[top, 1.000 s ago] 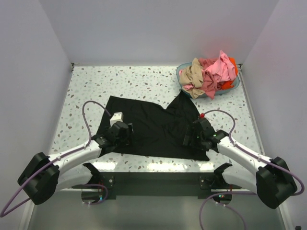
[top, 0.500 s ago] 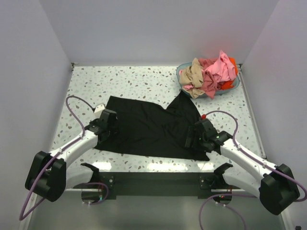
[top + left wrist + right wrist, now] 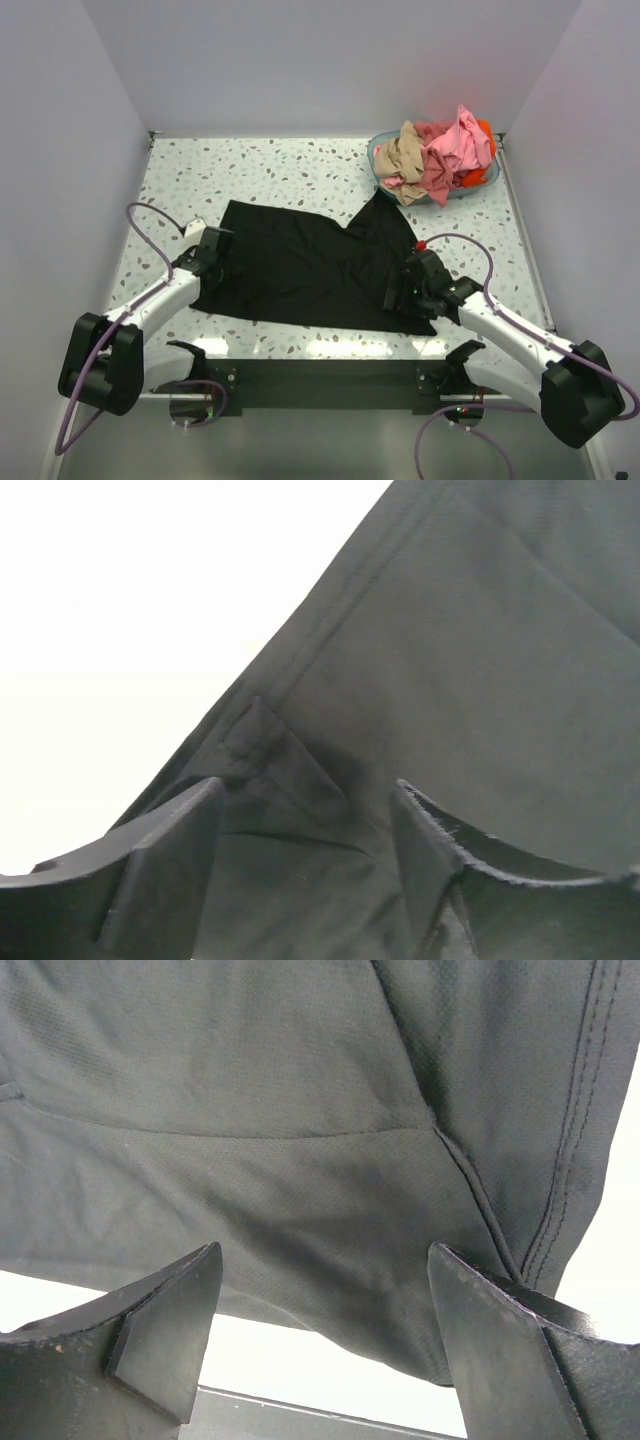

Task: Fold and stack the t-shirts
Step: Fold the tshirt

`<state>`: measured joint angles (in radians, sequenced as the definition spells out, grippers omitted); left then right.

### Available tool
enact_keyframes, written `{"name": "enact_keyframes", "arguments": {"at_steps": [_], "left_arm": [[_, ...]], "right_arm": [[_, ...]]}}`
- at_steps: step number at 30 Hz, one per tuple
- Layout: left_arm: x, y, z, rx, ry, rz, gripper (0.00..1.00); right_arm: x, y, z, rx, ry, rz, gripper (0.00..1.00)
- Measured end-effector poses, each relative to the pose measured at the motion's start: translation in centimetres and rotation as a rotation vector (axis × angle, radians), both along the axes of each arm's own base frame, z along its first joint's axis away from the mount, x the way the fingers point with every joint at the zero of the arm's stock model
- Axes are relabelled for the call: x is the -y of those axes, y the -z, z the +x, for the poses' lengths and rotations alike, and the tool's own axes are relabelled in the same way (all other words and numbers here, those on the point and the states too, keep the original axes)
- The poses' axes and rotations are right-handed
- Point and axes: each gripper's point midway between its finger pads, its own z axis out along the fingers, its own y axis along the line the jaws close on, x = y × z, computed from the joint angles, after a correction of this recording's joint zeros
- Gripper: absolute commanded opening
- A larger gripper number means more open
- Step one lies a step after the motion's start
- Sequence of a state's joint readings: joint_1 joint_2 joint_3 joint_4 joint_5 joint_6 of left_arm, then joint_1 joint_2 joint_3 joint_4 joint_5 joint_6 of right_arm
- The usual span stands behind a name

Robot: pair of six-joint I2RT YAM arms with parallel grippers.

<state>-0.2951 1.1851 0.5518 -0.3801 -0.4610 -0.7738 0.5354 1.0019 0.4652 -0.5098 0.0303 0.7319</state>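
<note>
Left pincer [image 3: 305, 810], right pincer [image 3: 322, 1280] spread apart, holding nothing, over black shirt [image 3: 310, 270] edges. Pinch hem, lift together.

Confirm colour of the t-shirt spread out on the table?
The t-shirt is plain black, no print visible. It shows best in the top external view.

One black t-shirt [image 3: 310, 270]; one teal basket [image 3: 374, 157]; at least three heaped shirts: tan shirt [image 3: 403, 155], pink shirt [image 3: 458, 138], orange-red shirt [image 3: 487, 128]; two arms: left arm [image 3: 150, 305], right arm [image 3: 510, 335].
</note>
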Motion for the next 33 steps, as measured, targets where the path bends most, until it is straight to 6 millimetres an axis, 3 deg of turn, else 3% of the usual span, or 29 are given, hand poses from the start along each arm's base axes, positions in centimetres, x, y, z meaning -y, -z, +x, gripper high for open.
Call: {"name": "enact_keyframes", "arguments": {"at_steps": [16, 19, 26, 33], "left_arm": [[-1.0, 2.0, 0.5, -0.044, -0.02, -0.006, 0.32], [-1.1, 2.1, 0.5, -0.044, -0.019, -0.006, 0.29], [-1.2, 2.2, 0.7, -0.034, -0.023, -0.006, 0.13], [-1.1, 1.9, 0.6, -0.035, -0.005, -0.004, 0.09]], "right_arm": [[0.0, 0.0, 0.1, 0.005, -0.007, -0.002, 0.87], [0.0, 0.0, 0.1, 0.005, -0.007, -0.002, 0.87], [0.0, -0.1, 0.1, 0.006, -0.007, -0.002, 0.87], [0.2, 0.2, -0.2, 0.0, -0.006, -0.007, 0.88]]}}
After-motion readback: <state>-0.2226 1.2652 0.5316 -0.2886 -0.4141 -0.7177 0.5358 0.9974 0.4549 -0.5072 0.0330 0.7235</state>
